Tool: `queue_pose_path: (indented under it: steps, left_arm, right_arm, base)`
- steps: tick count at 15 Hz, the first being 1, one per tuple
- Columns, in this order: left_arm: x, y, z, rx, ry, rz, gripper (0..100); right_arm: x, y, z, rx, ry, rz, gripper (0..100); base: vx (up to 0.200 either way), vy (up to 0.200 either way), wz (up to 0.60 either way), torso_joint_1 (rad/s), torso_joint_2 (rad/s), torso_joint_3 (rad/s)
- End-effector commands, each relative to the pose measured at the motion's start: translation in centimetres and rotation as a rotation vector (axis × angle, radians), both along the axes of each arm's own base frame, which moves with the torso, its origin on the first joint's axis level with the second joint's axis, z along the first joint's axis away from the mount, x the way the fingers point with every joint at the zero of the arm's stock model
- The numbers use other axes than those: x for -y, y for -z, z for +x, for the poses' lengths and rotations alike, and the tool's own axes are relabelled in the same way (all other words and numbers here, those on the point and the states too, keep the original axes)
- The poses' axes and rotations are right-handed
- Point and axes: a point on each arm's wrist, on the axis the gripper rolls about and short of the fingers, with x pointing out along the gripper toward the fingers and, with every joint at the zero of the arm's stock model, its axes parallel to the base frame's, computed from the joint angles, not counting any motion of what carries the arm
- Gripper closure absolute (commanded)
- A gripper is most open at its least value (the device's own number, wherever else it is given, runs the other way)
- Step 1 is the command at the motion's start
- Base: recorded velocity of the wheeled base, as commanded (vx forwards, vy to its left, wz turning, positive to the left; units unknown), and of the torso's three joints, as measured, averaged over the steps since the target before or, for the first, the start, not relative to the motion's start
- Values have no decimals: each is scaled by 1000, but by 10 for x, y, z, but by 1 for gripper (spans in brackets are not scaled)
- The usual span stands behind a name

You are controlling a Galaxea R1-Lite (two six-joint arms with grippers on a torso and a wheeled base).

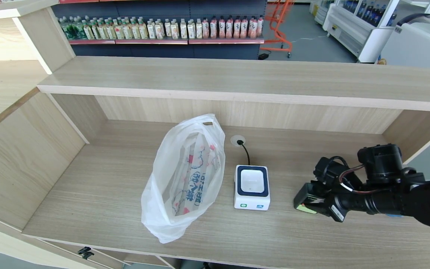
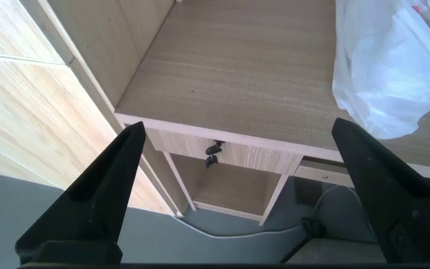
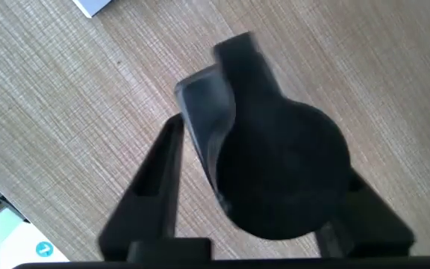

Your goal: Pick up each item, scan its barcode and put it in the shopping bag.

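Observation:
A white plastic shopping bag (image 1: 185,175) lies open on the wooden counter (image 1: 99,194), with pink-and-blue print (image 1: 196,175) inside it. Just right of the bag sits the white barcode scanner (image 1: 252,186), its dark-framed window facing up. Right of the scanner, low over the counter, my right gripper (image 1: 308,201) is closing on a black item (image 1: 304,196) with a yellow-green label. In the right wrist view that black item (image 3: 275,172) sits between the fingers (image 3: 151,187), and the scanner's corner (image 3: 6,239) is at the edge. My left gripper (image 2: 237,131) hangs open above the counter's front edge, short of the bag (image 2: 387,67).
The counter is a recess with wooden side walls and a raised shelf (image 1: 237,78) behind it. The scanner's cable runs to a grommet hole (image 1: 238,141). A key hangs in the drawer front (image 1: 85,252) under the counter. Store shelves with bottles stand beyond.

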Motion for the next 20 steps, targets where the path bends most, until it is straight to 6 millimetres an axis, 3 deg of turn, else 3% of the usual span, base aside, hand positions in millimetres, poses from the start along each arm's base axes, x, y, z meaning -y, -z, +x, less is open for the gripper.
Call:
queue_pose_path:
  steps: [1, 6, 8, 10, 12, 14, 16, 18, 20]
  left_arm:
    - [0, 0, 0, 0, -1, 0, 0]
    - [0, 0, 0, 0, -1, 0, 0]
    - [0, 0, 0, 0, -1, 0, 0]
    - [0, 0, 0, 0, -1, 0, 0]
    - [0, 0, 0, 0, -1, 0, 0]
    - [0, 0, 0, 0, -1, 0, 0]
    - [0, 0, 0, 0, -1, 0, 0]
    - [0, 0, 0, 0, -1, 0, 0]
    - [0, 0, 0, 0, -1, 0, 0]
  right_arm:
    - [3, -9, -5, 28, 7, 8, 100]
    - [14, -28, -24, 92, 38, 17, 100]
    - [29, -61, -48, 221, 88, 33, 100]
    - [45, -76, -77, 303, 153, 27, 100]
    - [49, -87, -87, 387, 157, 13, 100]
    - [46, -99, -86, 669, -26, -139, 100]
    - [40, -104, -84, 886, -387, -261, 100]
    - [34, -97, -78, 1124, -780, -436, 100]
    - [12, -83, -74, 1373, -1095, -521, 100]
  base:
    - [0, 0, 0, 0, 0, 0]
    - [0, 0, 0, 0, 0, 0]
    - [0, 0, 0, 0, 0, 0]
    - [0, 0, 0, 0, 0, 0]
    - [0, 0, 0, 0, 0, 0]
    - [0, 0, 0, 0, 0, 0]
    - [0, 0, 0, 0, 0, 0]
    - [0, 0, 0, 0, 0, 0]
    - [0, 0, 0, 0, 0, 0]
